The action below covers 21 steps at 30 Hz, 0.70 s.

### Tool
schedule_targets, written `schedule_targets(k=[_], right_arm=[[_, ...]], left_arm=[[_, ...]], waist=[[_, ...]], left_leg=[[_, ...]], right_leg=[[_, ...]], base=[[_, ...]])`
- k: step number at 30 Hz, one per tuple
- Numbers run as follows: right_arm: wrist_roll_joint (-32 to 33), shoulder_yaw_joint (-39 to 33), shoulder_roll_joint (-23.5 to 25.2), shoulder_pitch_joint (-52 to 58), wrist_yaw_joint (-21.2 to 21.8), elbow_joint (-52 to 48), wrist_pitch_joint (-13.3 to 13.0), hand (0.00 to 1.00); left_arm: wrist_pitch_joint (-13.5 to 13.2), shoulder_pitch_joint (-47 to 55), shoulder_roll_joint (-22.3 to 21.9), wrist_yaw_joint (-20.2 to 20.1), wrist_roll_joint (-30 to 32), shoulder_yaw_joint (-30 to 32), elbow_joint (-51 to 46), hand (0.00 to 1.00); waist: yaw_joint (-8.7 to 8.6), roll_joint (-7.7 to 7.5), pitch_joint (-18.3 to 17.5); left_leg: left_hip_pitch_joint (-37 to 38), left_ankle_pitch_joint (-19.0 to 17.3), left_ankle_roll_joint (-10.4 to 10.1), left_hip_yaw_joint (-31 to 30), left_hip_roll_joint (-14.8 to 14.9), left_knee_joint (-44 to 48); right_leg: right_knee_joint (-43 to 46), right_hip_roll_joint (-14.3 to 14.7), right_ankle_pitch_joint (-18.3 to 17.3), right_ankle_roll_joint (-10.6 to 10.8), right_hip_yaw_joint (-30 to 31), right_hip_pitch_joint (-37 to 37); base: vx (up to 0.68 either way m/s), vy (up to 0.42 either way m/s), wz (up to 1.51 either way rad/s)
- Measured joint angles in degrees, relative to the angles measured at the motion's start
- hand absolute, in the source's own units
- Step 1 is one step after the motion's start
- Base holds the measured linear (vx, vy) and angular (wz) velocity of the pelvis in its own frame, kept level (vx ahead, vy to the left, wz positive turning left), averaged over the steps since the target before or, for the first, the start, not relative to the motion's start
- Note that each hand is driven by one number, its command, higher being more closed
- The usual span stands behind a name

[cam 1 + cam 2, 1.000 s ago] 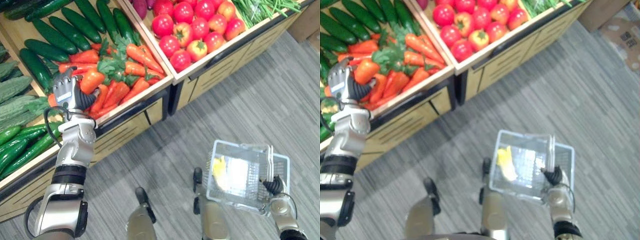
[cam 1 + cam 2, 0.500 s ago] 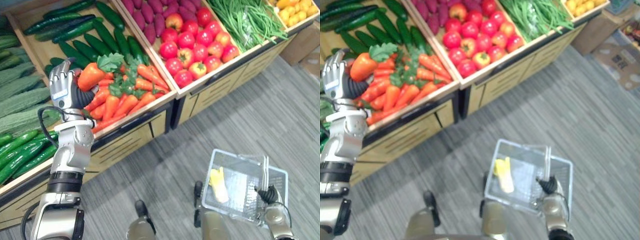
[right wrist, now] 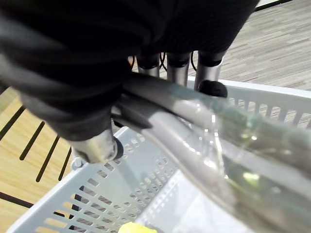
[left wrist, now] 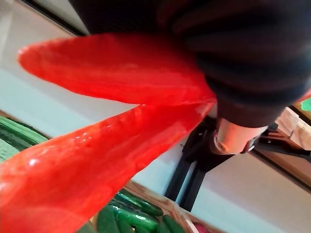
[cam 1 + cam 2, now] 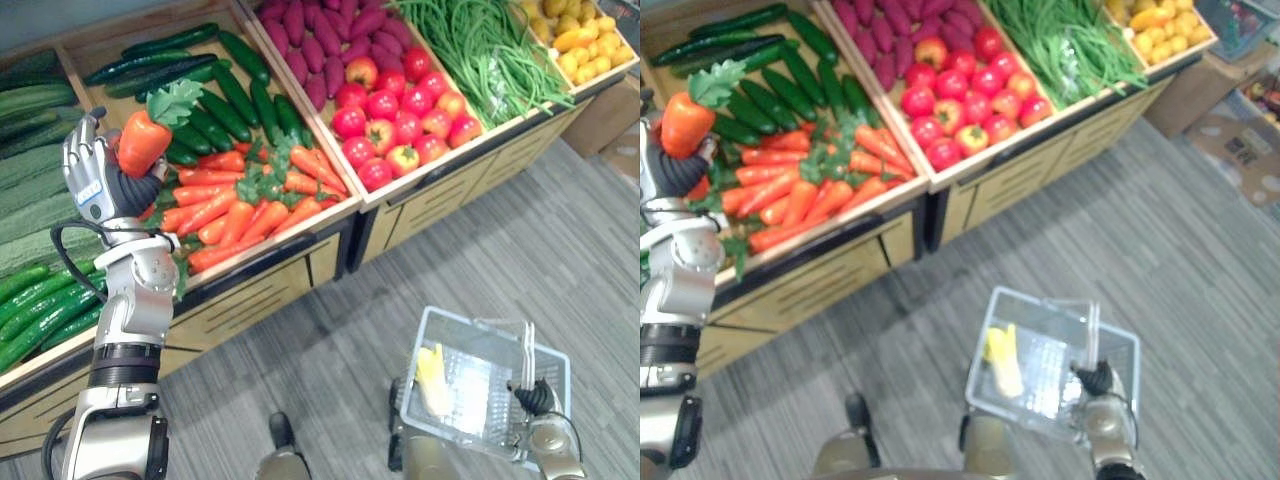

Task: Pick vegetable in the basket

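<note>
The left hand (image 5: 95, 180), fingers curled round a carrot (image 5: 140, 145), had lifted it clear of the carrot pile (image 5: 250, 195) to the frame's upper left, so only the carry to the basket (image 5: 478, 385), its handle clasped in the right hand (image 5: 1102, 405) at lower right, seemed left.

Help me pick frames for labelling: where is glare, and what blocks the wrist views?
Left wrist view: the carrot in the left hand blocks much of the scene, with small glints. Right wrist view: bright glare along the handle that the right hand grips. Left eye view: the basket floor shines pale.
</note>
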Motion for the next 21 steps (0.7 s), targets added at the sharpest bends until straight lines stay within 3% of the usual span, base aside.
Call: schedule_targets(k=[12,21], right_arm=[[-0.01,0.40,-0.41,0.25,-0.07,0.06,-0.02,1.00],[-0.06,1.45,-0.41,0.49,-0.22,-0.14,-0.02,1.00]], left_arm=[[1.39,-3.12,0.05,-1.00,0.48,-0.30,9.19,1.00],[1.36,-3.74,-0.03,0.98,-6.94,1.48,11.21,1.00]], waist=[[-0.15,-0.19,-0.14],[-0.33,-0.64,-0.22]], left_leg=[[0.24,0.37,0.05,1.13,-0.14,-0.49],[1.06,0.50,0.04,2.19,-0.43,-1.46]], right_leg=[[-1.35,0.17,1.14,-0.41,1.14,-0.14],[-1.69,0.19,1.24,-0.31,1.99,-0.25]], base=[[-0.02,0.002,-0.04],[0.01,0.012,-0.04]])
